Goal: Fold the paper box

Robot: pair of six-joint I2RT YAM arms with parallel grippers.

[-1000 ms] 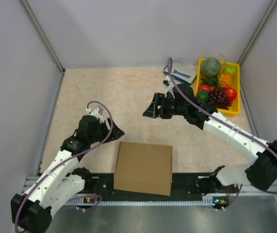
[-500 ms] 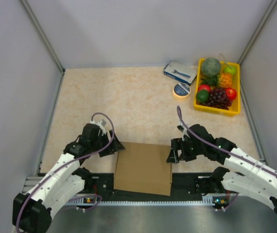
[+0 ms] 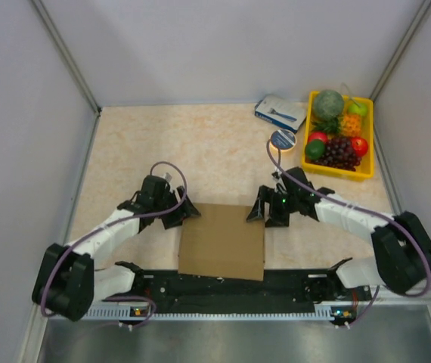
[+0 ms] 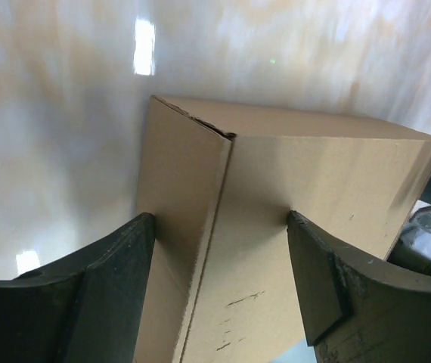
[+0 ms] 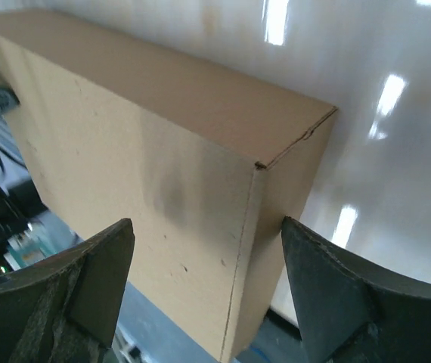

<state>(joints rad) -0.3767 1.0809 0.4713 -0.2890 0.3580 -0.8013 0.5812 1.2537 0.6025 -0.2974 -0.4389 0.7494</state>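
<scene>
Fingers point(image 4: 125, 280) of the left gripper point(image 3: 188, 213) stand apart astride the far left corner of the paper box point(image 3: 221, 243), and the right gripper point(image 3: 255, 215) is spread the same way at the far right corner. The box lies at the near middle of the table point(image 3: 200, 151). Both arms should press inward evenly so it does not skew. A second ago the right arm hung near the fruit tray point(image 3: 340, 173), and the box sat closer to the front rail.
</scene>
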